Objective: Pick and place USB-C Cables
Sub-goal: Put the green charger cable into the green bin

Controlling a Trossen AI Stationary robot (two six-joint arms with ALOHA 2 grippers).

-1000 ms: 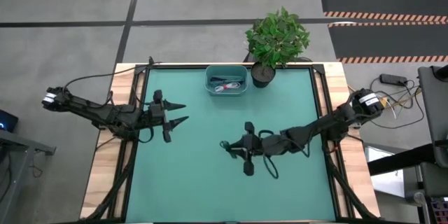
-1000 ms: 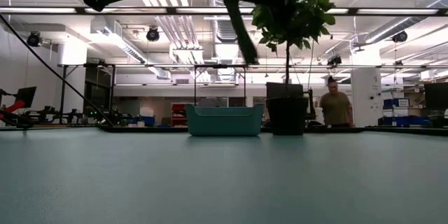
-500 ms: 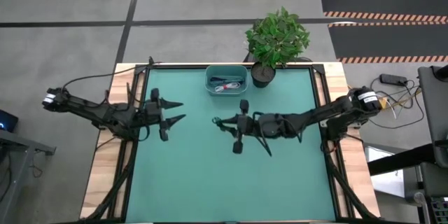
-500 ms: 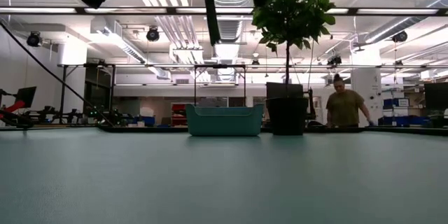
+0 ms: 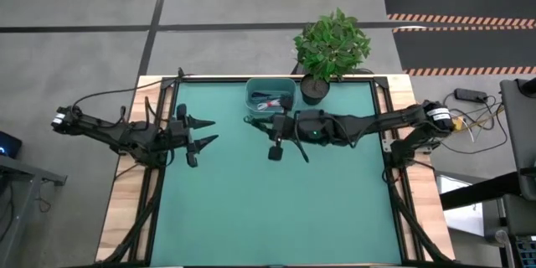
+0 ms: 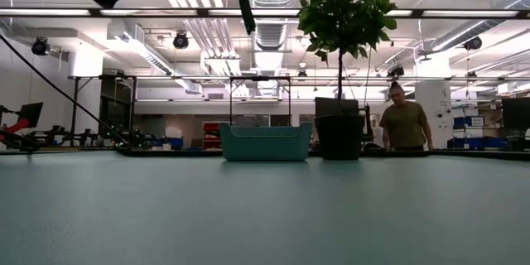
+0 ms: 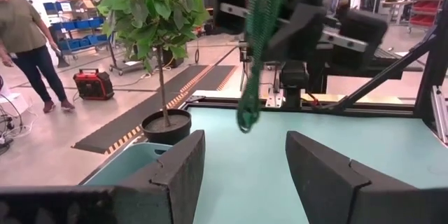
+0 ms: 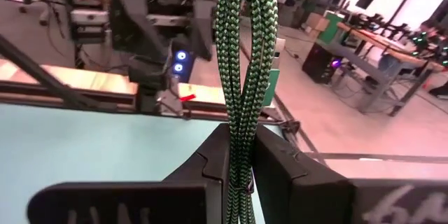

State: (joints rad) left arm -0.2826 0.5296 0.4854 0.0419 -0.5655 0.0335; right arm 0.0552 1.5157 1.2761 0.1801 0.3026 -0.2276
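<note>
The right gripper (image 8: 241, 157) is clamped on the green USB-C cable (image 8: 241, 63), a braided bundle pinched between its two dark fingers (image 8: 210, 157). In the left wrist view the same cable (image 7: 255, 49) hangs down below the gripper as a doubled loop, its long axis close to vertical, its lower end clear of the table (image 7: 392, 150).

From above, the right gripper (image 5: 275, 134) sits just beside the teal bin (image 5: 251, 105), at the bin's near edge on the side facing the table's centre. The bin therefore lies a little way ahead of the gripper, toward the potted plant (image 5: 331, 46) that stands next to the bin. Inside the bin a white-and-red cable (image 5: 270, 102) already lies.

The judgement follows that the coming move is a short reach over the bin's near wall, so that the hanging loop comes above the opening, before any release. The right arm is plainly the nearer one.

The left gripper (image 5: 201, 132) waits with its fingers apart, well apart from the bin and pointing toward it across the table.
</note>
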